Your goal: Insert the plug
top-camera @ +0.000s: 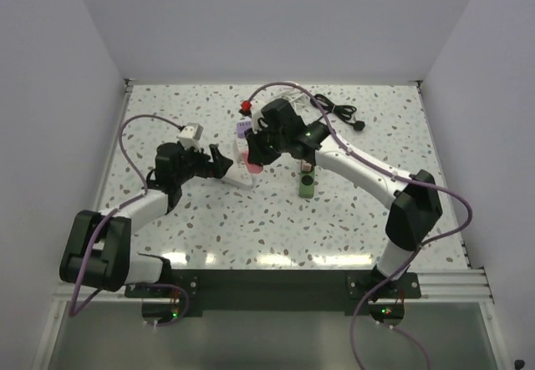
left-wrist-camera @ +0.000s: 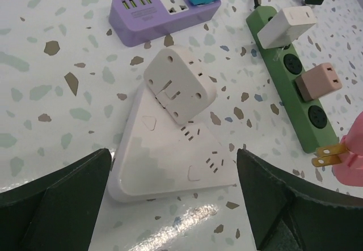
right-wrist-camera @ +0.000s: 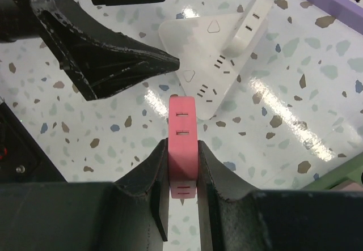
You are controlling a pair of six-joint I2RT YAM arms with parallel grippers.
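Your counter (top-camera: 276, 228) is white stone with grey and brown specks, glossy under the lamps, and plain pale walls close it on three sides. Nearest to you, the left tool (top-camera: 221, 163) stands spread wide, one finger on each side of the white triangular socket block (left-wrist-camera: 170, 154), and it holds nothing. The right tool (right-wrist-camera: 182, 149) is pinching the pink plug (right-wrist-camera: 182, 120) close to one corner of that block; its brass prongs (left-wrist-camera: 326, 154) show bare, in no socket. Farther away lie the green power strip (left-wrist-camera: 289, 86) and the purple power strip (left-wrist-camera: 159, 10); their small marks are too fine to read
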